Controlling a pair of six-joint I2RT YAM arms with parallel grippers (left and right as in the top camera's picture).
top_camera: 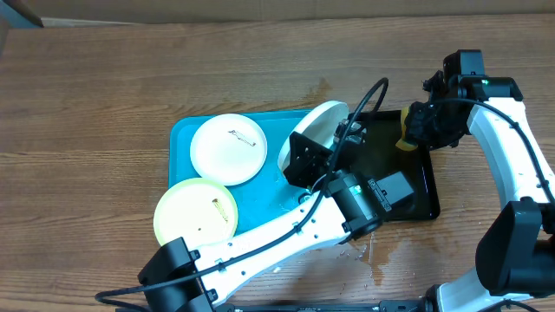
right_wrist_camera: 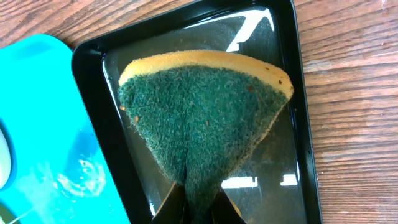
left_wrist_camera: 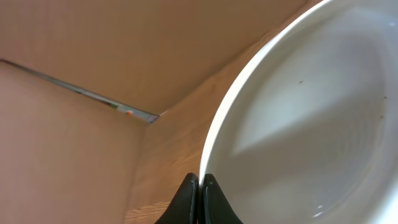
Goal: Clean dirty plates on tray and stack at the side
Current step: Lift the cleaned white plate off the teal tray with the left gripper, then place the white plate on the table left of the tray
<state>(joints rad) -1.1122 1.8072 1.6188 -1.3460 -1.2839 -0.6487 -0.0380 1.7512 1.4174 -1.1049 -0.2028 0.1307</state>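
Left wrist: left jaws pinch white plate (left_wrist_camera: 298,112) at rim; right wrist: right jaws clamp sponge (right_wrist_camera: 199,118)

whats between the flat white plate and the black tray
A tilted white plate, held up by the left gripper; the overhead view shows it.

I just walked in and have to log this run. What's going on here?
The left end effector holds the lifted plate by its rim, tilted, beside the black tray. The right end effector holds a sponge over that tray, apart from the plate. A white plate and a yellow plate lie smeared on the blue tray.
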